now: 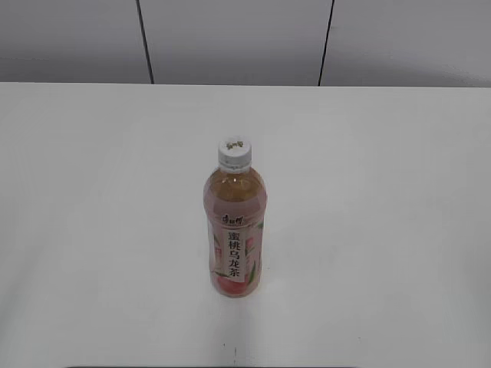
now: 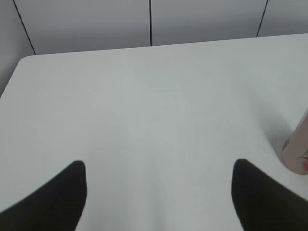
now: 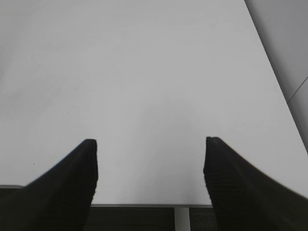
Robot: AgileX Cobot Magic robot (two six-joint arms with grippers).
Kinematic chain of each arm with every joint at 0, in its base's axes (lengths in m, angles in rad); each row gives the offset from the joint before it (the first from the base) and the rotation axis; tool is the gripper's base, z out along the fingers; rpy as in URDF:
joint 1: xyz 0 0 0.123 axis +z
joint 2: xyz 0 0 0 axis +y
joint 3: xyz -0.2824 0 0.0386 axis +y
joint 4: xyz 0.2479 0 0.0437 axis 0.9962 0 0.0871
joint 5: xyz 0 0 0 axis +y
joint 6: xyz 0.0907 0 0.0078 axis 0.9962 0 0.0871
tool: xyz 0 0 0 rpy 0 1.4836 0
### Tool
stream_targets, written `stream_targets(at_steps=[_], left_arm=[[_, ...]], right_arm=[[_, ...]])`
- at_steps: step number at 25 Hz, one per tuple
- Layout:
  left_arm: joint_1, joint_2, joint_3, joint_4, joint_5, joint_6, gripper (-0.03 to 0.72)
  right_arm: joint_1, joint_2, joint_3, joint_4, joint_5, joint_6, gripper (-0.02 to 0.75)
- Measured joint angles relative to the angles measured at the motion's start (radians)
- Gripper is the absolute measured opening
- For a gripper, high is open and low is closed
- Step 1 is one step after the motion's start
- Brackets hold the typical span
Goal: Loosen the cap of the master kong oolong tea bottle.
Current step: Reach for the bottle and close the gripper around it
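Only the exterior view gives me the whole master kong oolong tea bottle — upright near the middle of the white surface, its cap seated on the neck, and neither of my arms in that frame. My left wrist view catches just a sliver of the bottle's base at its right edge, beside my left gripper, fingers spread and empty. My right gripper also stands apart, holding nothing — bare surface beneath it, near the front edge.
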Motion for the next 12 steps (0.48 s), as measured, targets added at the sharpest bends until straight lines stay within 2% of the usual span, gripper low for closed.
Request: stream_targets(at_steps=[12], left_arm=[[0.000, 0.044, -0.016, -0.002, -0.043, 0.000, 0.559]], right_arm=[[0.000, 0.000, 0.000, 0.000, 0.000, 0.000, 0.524]])
